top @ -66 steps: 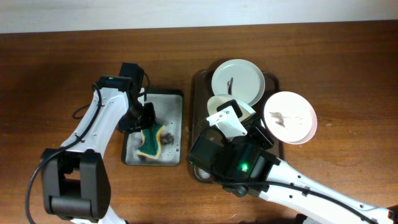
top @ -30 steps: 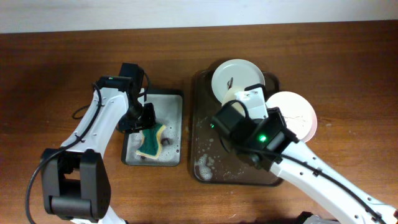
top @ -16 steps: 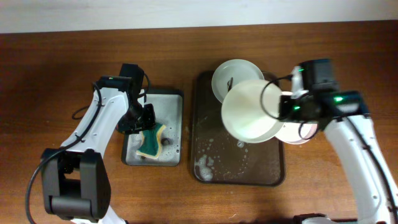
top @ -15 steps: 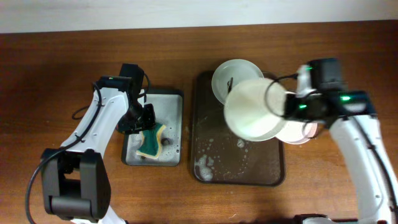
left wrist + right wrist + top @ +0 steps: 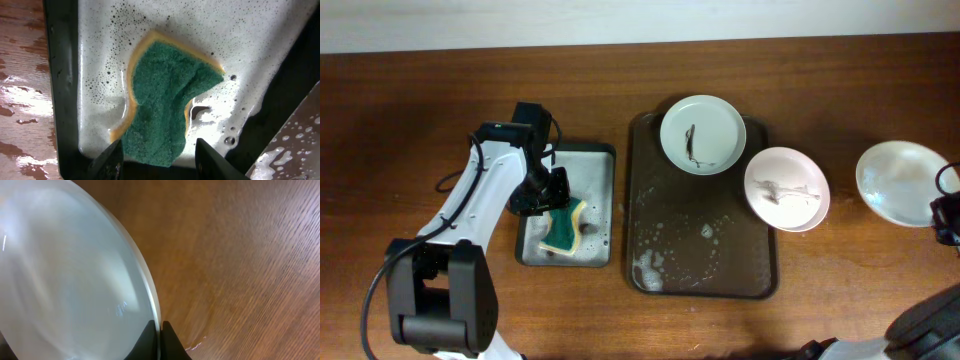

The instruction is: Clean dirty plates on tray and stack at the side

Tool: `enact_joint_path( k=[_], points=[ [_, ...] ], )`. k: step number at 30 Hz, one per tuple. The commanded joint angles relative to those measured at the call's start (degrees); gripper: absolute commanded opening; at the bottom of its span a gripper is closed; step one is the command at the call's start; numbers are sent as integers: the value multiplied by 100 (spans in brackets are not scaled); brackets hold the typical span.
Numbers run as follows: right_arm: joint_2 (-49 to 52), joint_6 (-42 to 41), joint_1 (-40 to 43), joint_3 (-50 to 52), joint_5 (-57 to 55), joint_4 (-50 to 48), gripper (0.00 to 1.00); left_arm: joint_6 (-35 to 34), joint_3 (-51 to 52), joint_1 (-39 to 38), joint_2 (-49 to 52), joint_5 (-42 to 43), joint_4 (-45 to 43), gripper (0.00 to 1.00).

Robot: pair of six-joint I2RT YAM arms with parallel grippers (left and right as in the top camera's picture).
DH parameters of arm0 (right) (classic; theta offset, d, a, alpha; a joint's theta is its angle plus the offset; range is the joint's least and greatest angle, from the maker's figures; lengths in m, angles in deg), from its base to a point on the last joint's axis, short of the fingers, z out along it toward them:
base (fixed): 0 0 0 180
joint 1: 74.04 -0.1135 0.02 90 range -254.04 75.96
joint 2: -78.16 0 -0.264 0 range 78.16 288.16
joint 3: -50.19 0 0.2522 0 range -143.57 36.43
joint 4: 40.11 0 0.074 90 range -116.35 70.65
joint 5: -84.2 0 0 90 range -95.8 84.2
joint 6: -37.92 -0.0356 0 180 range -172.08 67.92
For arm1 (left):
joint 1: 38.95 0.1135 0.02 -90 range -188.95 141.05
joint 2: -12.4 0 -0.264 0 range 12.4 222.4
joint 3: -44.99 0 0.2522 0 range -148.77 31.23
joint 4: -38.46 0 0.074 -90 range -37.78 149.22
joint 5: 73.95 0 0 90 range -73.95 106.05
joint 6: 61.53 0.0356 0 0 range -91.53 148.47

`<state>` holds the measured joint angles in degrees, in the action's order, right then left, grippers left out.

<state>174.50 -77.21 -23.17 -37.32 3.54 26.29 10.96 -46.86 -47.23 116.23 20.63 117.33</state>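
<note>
The right gripper [image 5: 160, 329] is pressed together on the rim of the held plate [image 5: 898, 182], well to the right of the tray [image 5: 705, 270] and close to the overhead view's right edge; whether the plate touches the table [image 5: 880, 90] I cannot tell. On the tray, a smeared plate [image 5: 701, 135] sits at the far end and a pinkish plate [image 5: 787, 189] overhangs the right rim (a dark streak on the first, a paler greyish smear on the second). The tray's near half is open and wet with suds. Bare wood lies between the pinkish plate and the held plate. The left gripper [image 5: 159, 162] hangs part open above the grey basin [image 5: 62, 75], its fingers over the sponge [image 5: 165, 95]. The tabletop is dark, grained wood.
</note>
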Motion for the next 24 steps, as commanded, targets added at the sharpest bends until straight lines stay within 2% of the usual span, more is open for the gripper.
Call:
enact_joint_path(
  k=[1,2,3,5,6,8,12,15,20,24],
  points=[
    [605,-85,-26,-76,-101,-15,4,50,7,9,-26,61,7,45],
    [763,-85,-61,-76,-101,-17,4,48,7,9,-26,63,9,45],
    [804,-87,-66,-76,-94,-17,11,50,7,9,-26,63,13,45],
    [815,-87,-70,-87,105,-85,64,50,7,9,-24,66,33,45],
    [765,-42,-61,-146,459,-105,71,48,7,9,-26,66,57,45],
    [649,214,-79,-243,1045,-109,74,50,7,9,-26,63,87,45],
    [201,1132,-463,-356,2280,-83,72,50,7,9,-26,63,116,49],
    [2,1790,-1237,-352,2262,291,66,50,7,9,-26,63,114,49],
    [153,1700,-2905,-44,92,498,66,50,7,9,-26,63,136,49],
    [321,1200,-3464,192,-1213,321,66,50,7,9,-26,61,179,50]
  ],
)
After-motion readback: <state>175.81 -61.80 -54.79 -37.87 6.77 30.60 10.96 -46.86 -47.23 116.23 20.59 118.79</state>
